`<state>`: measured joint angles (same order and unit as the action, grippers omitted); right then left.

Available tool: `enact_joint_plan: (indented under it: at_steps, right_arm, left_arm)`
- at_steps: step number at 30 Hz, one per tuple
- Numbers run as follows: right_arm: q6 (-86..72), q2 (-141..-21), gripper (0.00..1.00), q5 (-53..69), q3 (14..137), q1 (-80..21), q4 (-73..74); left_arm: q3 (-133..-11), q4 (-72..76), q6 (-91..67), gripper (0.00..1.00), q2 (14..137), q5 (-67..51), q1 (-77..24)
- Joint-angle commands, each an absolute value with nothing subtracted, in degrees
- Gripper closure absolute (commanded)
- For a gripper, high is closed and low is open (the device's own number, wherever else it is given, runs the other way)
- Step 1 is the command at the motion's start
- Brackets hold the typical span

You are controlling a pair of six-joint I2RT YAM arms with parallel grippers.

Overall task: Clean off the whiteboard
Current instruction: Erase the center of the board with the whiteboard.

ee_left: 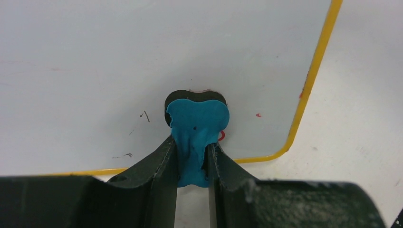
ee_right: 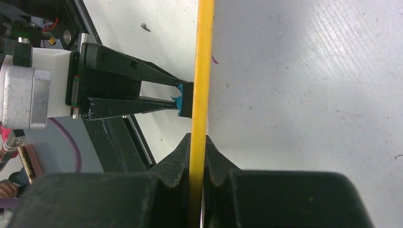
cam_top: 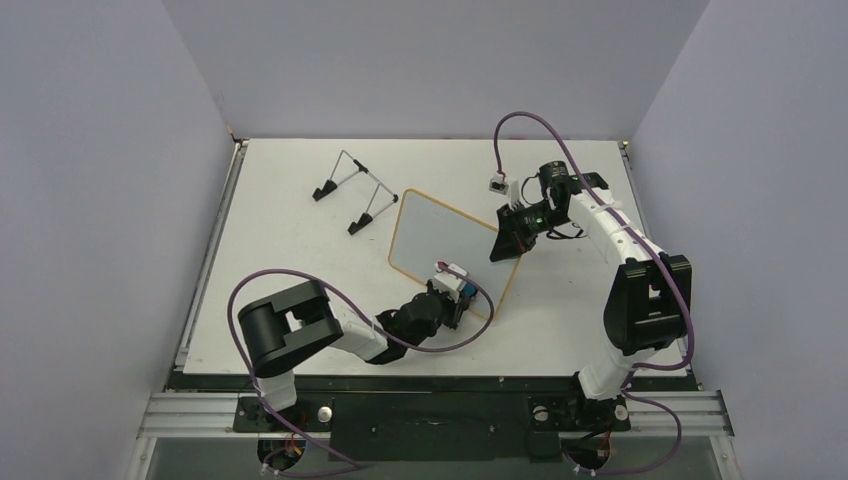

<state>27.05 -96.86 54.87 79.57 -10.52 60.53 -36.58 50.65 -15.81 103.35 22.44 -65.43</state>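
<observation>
Scrubbing stage here, and both arms are busy. Right gripper point(ee_right: 198, 142) is clenched on the orange-yellow rim of the whiteboard point(cam_top: 440, 235), at its right edge, so the board can't skate away while it gets rubbed. Board sits around the middle of the worktop point(cam_top: 300, 300), and it looks lifted off flat at a tilt, though I can't tell how steep from these views. Left gripper point(ee_left: 192, 159) is grasping the blue eraser point(ee_left: 198, 123) by its narrow end, with the fat pad pushed against the board face close to the near right corner. Makes sense: nearly everything is wiped blank, and what's left is 1 small red squiggle point(ee_left: 221, 136) right beside the eraser, 1 red dot point(ee_left: 258, 115) further right, plus a few dark flecks to the left. Wire stand point(cam_top: 350, 190) is parked just left of the board, close to its far left corner. I'd say it's nearly done.
</observation>
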Motion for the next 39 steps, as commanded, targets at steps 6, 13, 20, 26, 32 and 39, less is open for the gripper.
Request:
enact_joint_plan:
  at_steps: [6,13,20,26,32,39]
  right_arm:
    - [22.3,-92.9,1.00,67.3,78.7,-11.4,62.0]
    - [21.7,-93.0,1.00,67.1,78.5,-11.4,61.3]
    - [21.5,-92.6,1.00,67.0,78.0,-11.1,61.0]
    - [21.3,-92.2,1.00,67.1,77.9,-11.1,60.7]
    - [20.8,-92.3,1.00,67.1,77.7,-11.1,60.2]
    - [20.9,-92.6,1.00,66.4,77.7,-11.0,60.1]
  left_arm:
    - [-30.7,54.9,-15.4,1.00,96.9,23.3,-56.9]
    - [-34.0,54.8,-15.5,1.00,100.4,21.6,-60.7]
    - [-38.1,54.2,-15.3,1.00,103.1,20.9,-65.4]
    - [-34.4,55.5,-16.1,1.00,101.5,20.4,-60.9]
    - [-32.5,54.3,-15.9,1.00,98.7,19.5,-59.1]
    - [-38.3,52.6,-14.4,1.00,101.9,19.4,-66.0]
